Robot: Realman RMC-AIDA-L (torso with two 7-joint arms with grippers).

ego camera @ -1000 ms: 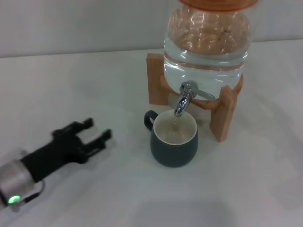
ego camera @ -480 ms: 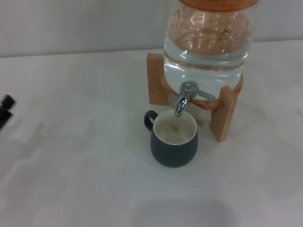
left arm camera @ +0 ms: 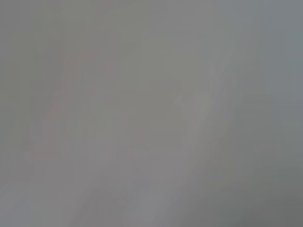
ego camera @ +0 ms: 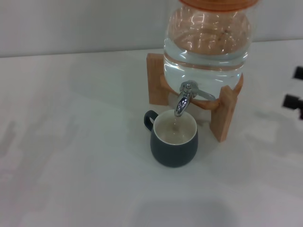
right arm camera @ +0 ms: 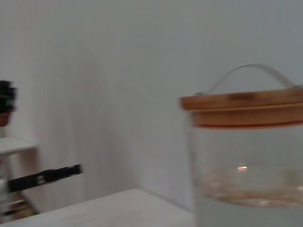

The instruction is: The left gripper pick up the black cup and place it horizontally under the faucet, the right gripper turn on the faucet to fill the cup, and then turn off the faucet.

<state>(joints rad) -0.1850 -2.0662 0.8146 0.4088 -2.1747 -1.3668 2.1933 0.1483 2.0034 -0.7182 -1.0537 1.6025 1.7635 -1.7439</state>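
The black cup (ego camera: 173, 145) stands upright on the white table, its open mouth directly below the spout of the chrome faucet (ego camera: 183, 98), handle pointing left. The faucet sits on the clear glass water jar (ego camera: 206, 45) on its wooden stand (ego camera: 223, 113). Only the two black fingertips of my right gripper (ego camera: 294, 87) show at the right edge of the head view, set apart, right of the stand and touching nothing. My left gripper is out of view; the left wrist view shows only blank grey.
The right wrist view shows the jar's upper part (right arm camera: 251, 184) with its wooden lid (right arm camera: 244, 109) and wire handle, close by. The white table (ego camera: 71, 142) stretches left of and in front of the cup. A pale wall lies behind.
My left gripper has pulled away to the left and left the head view. My right gripper's fingertips have come in at the right edge. The cup has not moved.
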